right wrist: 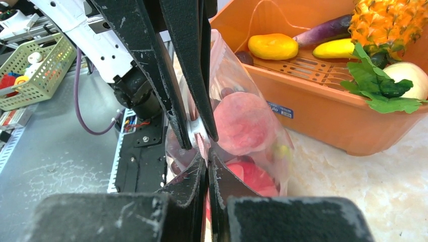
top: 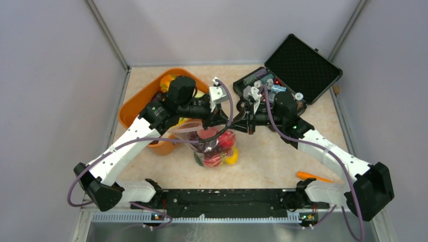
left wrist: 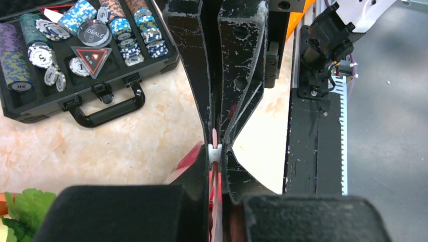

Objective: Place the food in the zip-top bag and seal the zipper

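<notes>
The clear zip-top bag hangs between the two arms and holds several food pieces, among them a pink peach and red pieces. My left gripper is shut on the white slider of the pink zipper. My right gripper meets it tip to tip and is shut on the zipper strip just beside the slider. In the right wrist view my own gripper pinches the bag's edge below the left gripper's fingers.
The orange basket at the left holds more food: a pineapple, yellow pieces, an eggplant, lettuce. The open black case of chips stands at the back right. An orange piece lies at the front right.
</notes>
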